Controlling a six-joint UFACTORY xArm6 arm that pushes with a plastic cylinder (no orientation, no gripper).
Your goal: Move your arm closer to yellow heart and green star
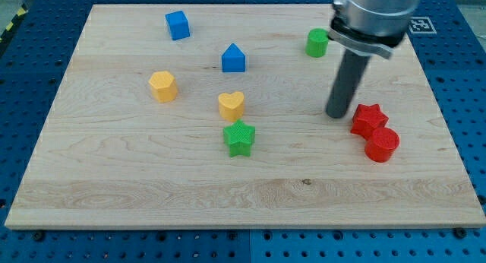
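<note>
Near mid-surface [114, 194]: yellow heart [231, 105], green star [240, 137] just below, perhaps touching. Well toward the view's right, my tip [338, 115], a plain rod holding nothing, just left of red star [367, 119] and red cylinder [382, 144]. Apart from both targets.

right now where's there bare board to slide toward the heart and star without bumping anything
Bare board runs from my tip leftward to the yellow heart and green star, and along the whole bottom strip. Crowded: right of my tip, the red star and red cylinder sit touching.
</note>
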